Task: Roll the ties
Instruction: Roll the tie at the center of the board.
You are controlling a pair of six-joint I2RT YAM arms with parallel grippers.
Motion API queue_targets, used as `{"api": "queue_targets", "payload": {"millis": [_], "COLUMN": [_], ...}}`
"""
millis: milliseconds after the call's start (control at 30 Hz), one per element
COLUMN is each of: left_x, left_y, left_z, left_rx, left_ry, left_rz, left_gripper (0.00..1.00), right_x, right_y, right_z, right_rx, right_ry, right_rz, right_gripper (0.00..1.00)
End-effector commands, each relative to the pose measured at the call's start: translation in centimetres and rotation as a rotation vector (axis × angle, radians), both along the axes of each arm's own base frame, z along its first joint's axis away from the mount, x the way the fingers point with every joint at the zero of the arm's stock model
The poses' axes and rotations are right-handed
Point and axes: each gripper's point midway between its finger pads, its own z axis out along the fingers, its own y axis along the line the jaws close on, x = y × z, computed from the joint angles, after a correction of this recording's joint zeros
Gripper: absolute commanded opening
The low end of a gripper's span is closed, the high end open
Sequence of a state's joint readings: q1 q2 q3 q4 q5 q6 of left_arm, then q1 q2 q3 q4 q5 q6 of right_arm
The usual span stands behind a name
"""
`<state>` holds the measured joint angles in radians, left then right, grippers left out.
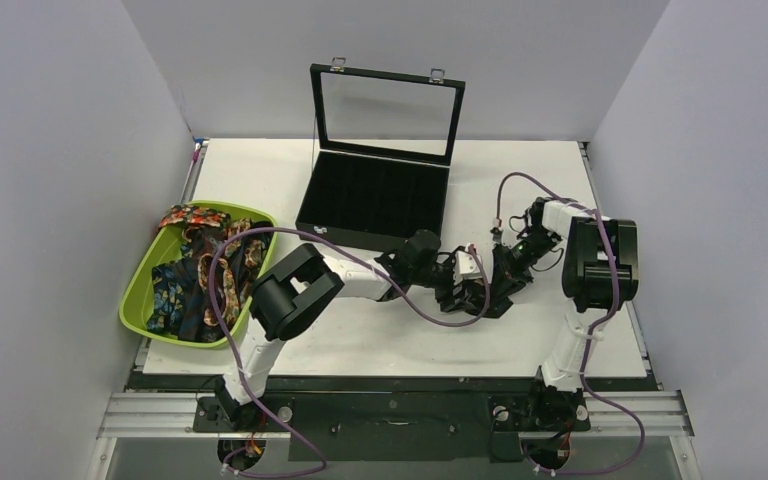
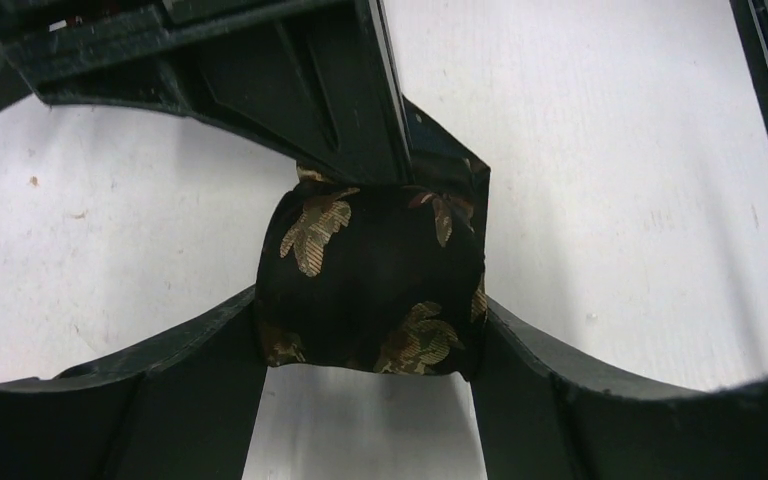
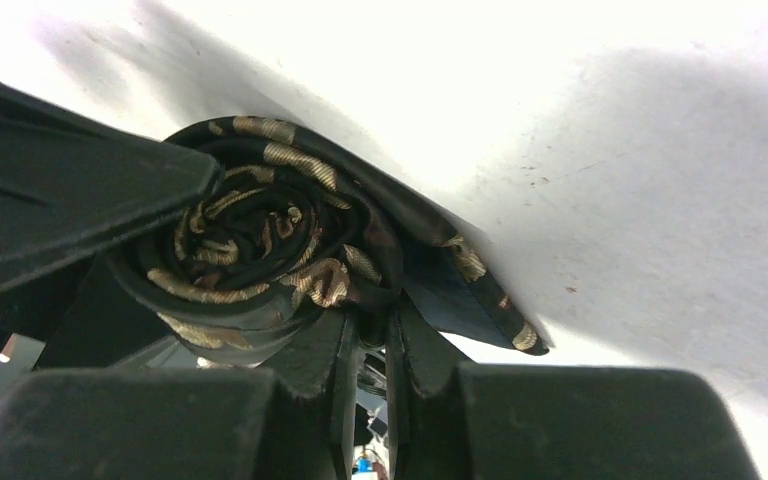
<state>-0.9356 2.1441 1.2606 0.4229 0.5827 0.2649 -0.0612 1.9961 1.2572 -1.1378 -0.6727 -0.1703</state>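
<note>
I work in a robotics lab test cell. Plain grey partition walls (image 1: pixel 50 180) box in my white table (image 1: pixel 520 345) on three sides. My two arms (image 1: pixel 290 295) are bolted to aluminium rails (image 1: pixel 160 415) at its near edge, with purple cables (image 1: pixel 447 322) looping loose along them. The props are staged: a green bin (image 1: pixel 132 305) of neckties (image 1: pixel 195 290) and a black glass-lidded display case (image 1: pixel 375 215).

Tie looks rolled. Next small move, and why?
Probably close the left gripper on the rolled tie: the coil looks complete, the right gripper pinches its outer layer, and the open case sits just behind.
</note>
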Motion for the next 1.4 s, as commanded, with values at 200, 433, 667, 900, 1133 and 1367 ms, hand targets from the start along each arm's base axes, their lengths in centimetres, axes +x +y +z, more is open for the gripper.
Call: {"api": "queue_targets", "payload": {"millis": [200, 433, 667, 900, 1133, 1367], "left_x": [-0.5, -2.1, -2.0, -2.0, -2.3, -2.5], "left_y": [-2.3, 2.2, 3.9, 4.1, 4.3, 4.3], "left_z": [0.9, -4.7, -6.7, -6.9, -7.0, -7.0], "left_rx": [-0.033, 0.174, 0.256, 0.269, 0.271, 0.269], "left_ry": [0.027, 0.048, 0.02, -0.002, 0.006, 0.006], "left_rz": [-0.031, -0.004, 0.019, 0.011, 0.01, 0.001], "left_gripper": [0.39, 0.06, 0.03, 0.03, 0.03, 0.03], "right_x": [1.6, 1.3, -0.3, -0.4, 0.9, 1.3], "right_y": [-1.4, -2.0, -1.7, -0.3, 1.3, 2.0], "right_z": [-3.0, 1.3, 4.0, 0.4, 0.2, 2.7], "right_rx": [-0.162, -0.064, 0.141, 0.178, 0.269, 0.322], "right_ry": [-0.089, -0.153, -0.127, -0.056, -0.108, -0.217], "right_rz": [0.117, 0.092, -0.089, -0.213, -0.218, -0.183], "right_gripper": [0.0, 0.3, 0.7, 0.76, 0.77, 0.8]}}
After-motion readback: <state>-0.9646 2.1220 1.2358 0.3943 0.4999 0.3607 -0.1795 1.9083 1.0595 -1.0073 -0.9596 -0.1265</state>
